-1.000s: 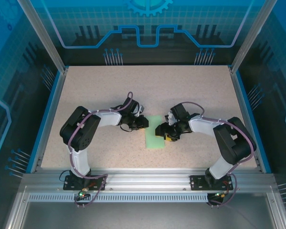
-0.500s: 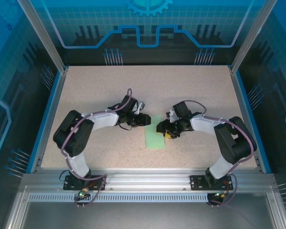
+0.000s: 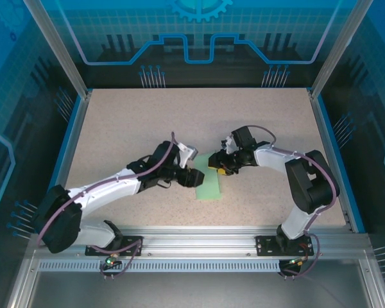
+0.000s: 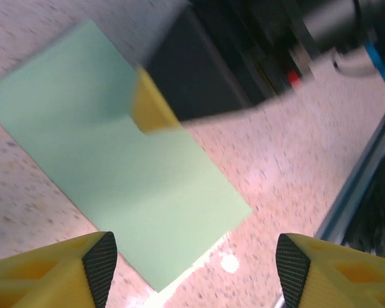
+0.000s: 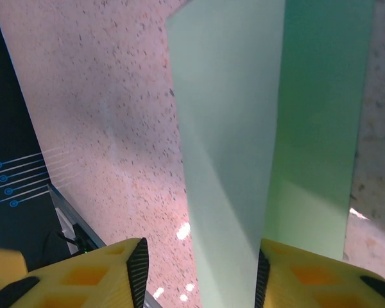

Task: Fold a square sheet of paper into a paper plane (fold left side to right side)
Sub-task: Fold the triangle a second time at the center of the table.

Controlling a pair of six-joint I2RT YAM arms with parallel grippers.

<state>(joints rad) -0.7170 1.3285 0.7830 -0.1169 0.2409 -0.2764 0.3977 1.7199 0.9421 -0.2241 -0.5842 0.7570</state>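
Green paper [image 4: 115,167] just beyond left fingers [image 4: 51,271]

High rear view looking down, 2 wrist views close over the shared green paper [image 3: 210,186]

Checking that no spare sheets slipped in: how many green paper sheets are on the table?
1. The green sheet lies in the middle of the table, between the left gripper and the right gripper. Another directly beneath it would be hidden.
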